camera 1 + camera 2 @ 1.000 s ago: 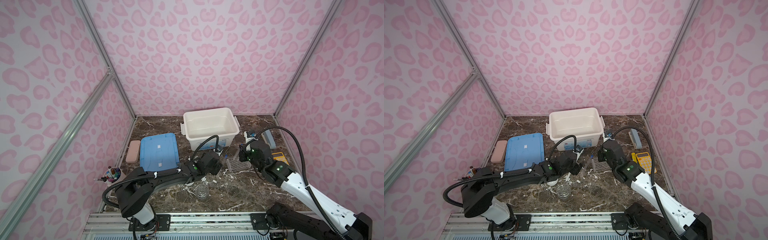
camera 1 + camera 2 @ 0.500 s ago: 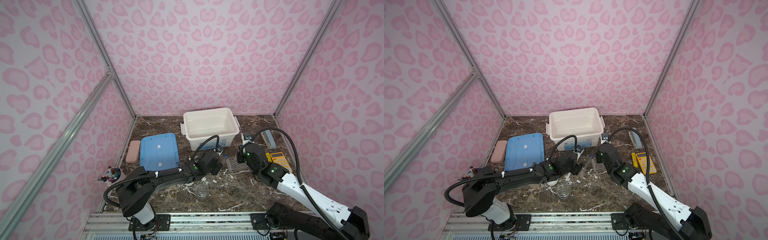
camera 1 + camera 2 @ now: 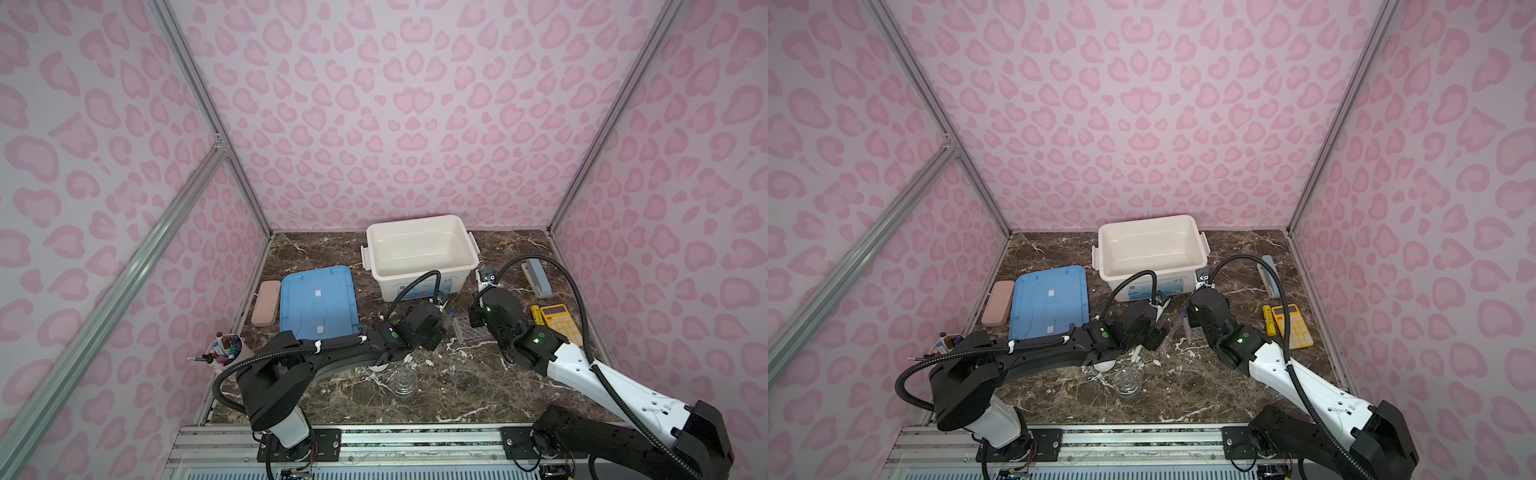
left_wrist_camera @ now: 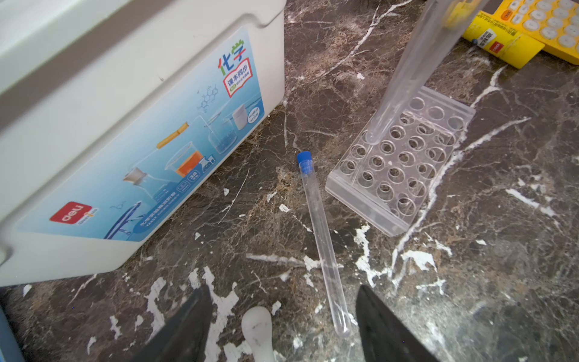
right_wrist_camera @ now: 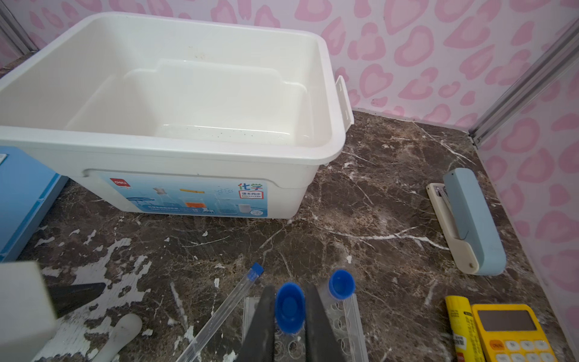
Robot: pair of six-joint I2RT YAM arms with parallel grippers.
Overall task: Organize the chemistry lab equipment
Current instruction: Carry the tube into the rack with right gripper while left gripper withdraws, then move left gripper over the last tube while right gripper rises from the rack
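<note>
The right gripper (image 5: 289, 294) is clamped on the blue cap end of the held test tube (image 5: 289, 316), which hangs cap up above the clear plastic rack (image 4: 404, 175). The rack rests flat on the marble tabletop (image 4: 470, 266) just in front of the white bin (image 5: 175, 147), off its right front corner. Seen from the left wrist camera, the held test tube's rounded tip meets a hole in the rack row nearest the bin; whether it sits inside the hole cannot be told. A 2nd tube (image 5: 343, 291), also blue-capped, stands just beside it over the rack, its seating hidden. The 3rd tube (image 4: 322, 244) lies flat in front of the bin, just beside the rack, blue cap toward the bin.

The left gripper (image 4: 282, 291) sits low in front of the bin with its jaws apart. The 3rd tube's rounded end and the head of the white pestle (image 4: 257, 324) lie on the tabletop between its fingers (image 4: 188, 332).

In both top views the clear glass beaker (image 3: 404, 380) stands farther out in front of the bin, past the left arm, and the white ceramic dish (image 3: 1104, 365) peeks from beneath that arm. The blue lid (image 3: 318, 301) lies flat to the bin's left and the stapler (image 5: 470, 219) to its right. The yellow calculator (image 5: 513, 332) and glue stick (image 5: 459, 326) lie side by side off the bin's right front, beyond the rack
</note>
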